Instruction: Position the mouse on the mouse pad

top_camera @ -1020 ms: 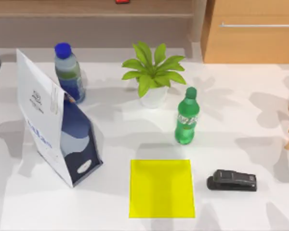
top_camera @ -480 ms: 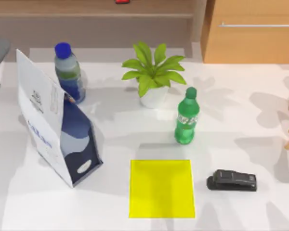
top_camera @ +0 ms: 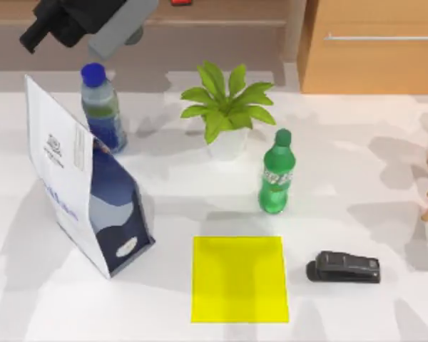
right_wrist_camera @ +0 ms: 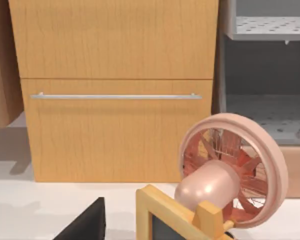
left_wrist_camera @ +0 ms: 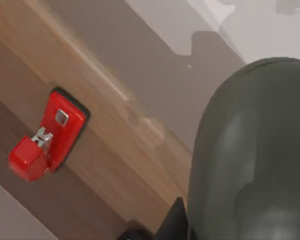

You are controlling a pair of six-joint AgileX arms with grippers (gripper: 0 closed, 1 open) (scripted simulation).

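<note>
The yellow pad lies bare at the table's near edge between the bag and the stapler, and the left arm hangs at the far left, grip state unreadable.

The mouse pad lies at the front middle of the worktop, the stapler just right of it, a bottle behind it, the plant farther back, the bag at left
</note>
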